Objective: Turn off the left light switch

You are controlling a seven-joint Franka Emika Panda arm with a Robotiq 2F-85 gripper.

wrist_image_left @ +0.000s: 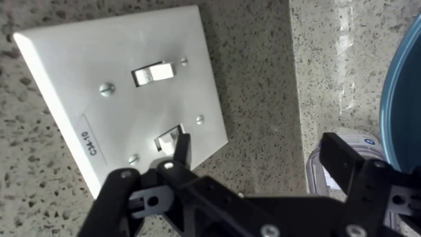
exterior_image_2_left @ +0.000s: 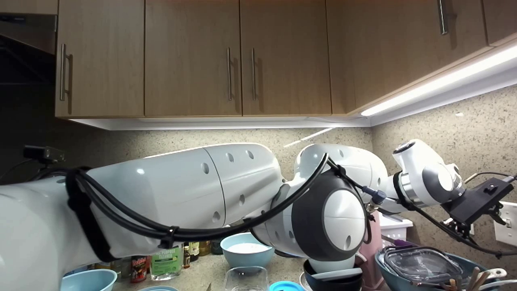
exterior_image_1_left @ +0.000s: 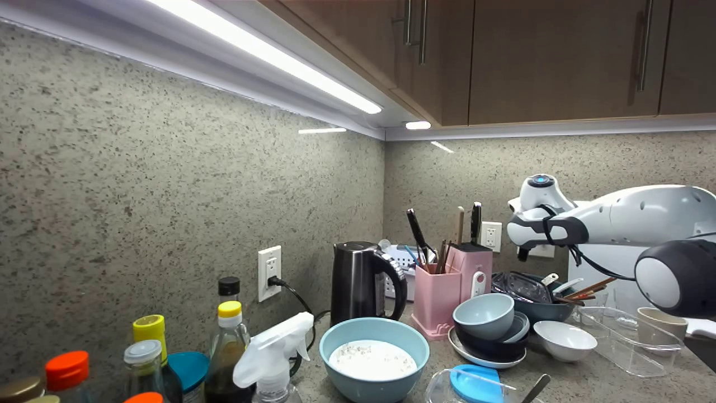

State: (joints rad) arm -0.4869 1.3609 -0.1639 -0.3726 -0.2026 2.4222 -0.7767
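Note:
A white plate (wrist_image_left: 131,89) with two toggle switches fills the upper left of the wrist view. Judging by the way its label reads, the left light switch (wrist_image_left: 168,142) is the lower one there; its lever sits toward the slot's left end. Above it is the right switch (wrist_image_left: 158,72), its lever pointing right. My gripper (wrist_image_left: 256,140) is open with nothing between its fingers. One fingertip (wrist_image_left: 183,144) is right beside the left switch and overlaps its slot; whether they touch, I cannot tell. In an exterior view the plate (exterior_image_2_left: 509,232) is partly cut off by the frame's edge.
Below the plate, a blue bowl (wrist_image_left: 388,98) and a clear container (wrist_image_left: 360,140) stand on the counter near the far finger. A dish-filled basin (exterior_image_2_left: 383,270) sits under the wrist. A pink knife block (exterior_image_1_left: 470,268) is close by. Under-cabinet lights (exterior_image_1_left: 279,56) glow.

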